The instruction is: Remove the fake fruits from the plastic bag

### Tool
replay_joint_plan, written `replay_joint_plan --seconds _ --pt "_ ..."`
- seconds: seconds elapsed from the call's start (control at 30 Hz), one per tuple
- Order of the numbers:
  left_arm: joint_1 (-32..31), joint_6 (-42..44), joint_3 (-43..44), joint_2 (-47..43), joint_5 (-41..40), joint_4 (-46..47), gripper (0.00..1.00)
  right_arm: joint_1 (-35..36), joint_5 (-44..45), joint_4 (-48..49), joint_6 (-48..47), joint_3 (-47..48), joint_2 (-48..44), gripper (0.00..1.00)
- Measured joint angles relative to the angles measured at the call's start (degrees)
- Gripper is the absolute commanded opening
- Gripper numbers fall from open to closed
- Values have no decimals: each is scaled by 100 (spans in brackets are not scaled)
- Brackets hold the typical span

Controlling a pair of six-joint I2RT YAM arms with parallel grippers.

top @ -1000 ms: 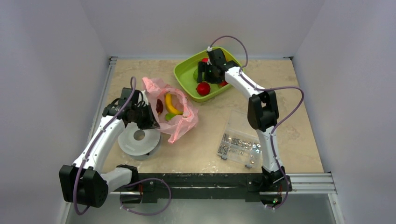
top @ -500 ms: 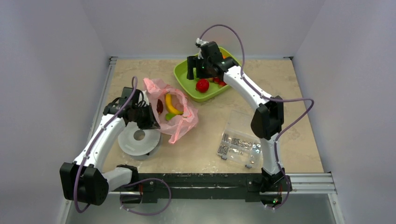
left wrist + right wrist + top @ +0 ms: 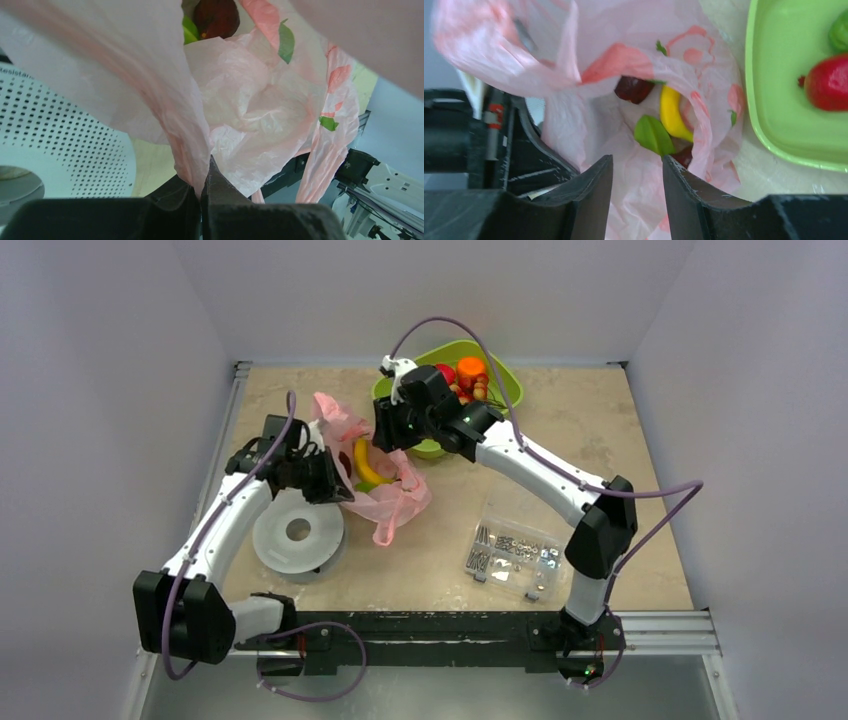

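The pink plastic bag [image 3: 385, 485] lies open left of centre. Inside it are a yellow banana [image 3: 362, 462], a dark red fruit [image 3: 634, 89] and a green leaf-shaped piece [image 3: 653, 135]. My left gripper [image 3: 322, 478] is shut on the bag's left edge [image 3: 192, 150] and holds it up. My right gripper [image 3: 385, 430] is open and empty, hovering over the bag's mouth; in the right wrist view [image 3: 638, 165] its fingers frame the bag's inside. The green tray [image 3: 432, 448] behind holds a red fruit [image 3: 828, 82], an orange one [image 3: 470, 368] and others.
A white perforated round spool [image 3: 297, 535] sits under the left arm. A clear plastic box of small parts [image 3: 515, 552] lies at the right front. Walls enclose the table on three sides.
My right gripper has moved from above the green tray leftward to over the bag's mouth, empty. The left gripper has kept its hold on the bag edge, shifted slightly.
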Motion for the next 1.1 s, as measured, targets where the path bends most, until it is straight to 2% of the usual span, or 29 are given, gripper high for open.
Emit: replay_joint_plan --seconds 0.27,0.63,1.0,1.1 --pt "0 31 118 529 240 330 0 -37 249 48 81 -686 -129 38" --pt "0 -142 44 129 188 433 0 341 94 507 122 -881 -81 30" --pt "0 -313 -214 44 129 542 0 396 361 1200 -24 -586 1659 34" --pt "0 -328 -245 -22 76 546 0 393 601 1235 -140 -319 2100 39"
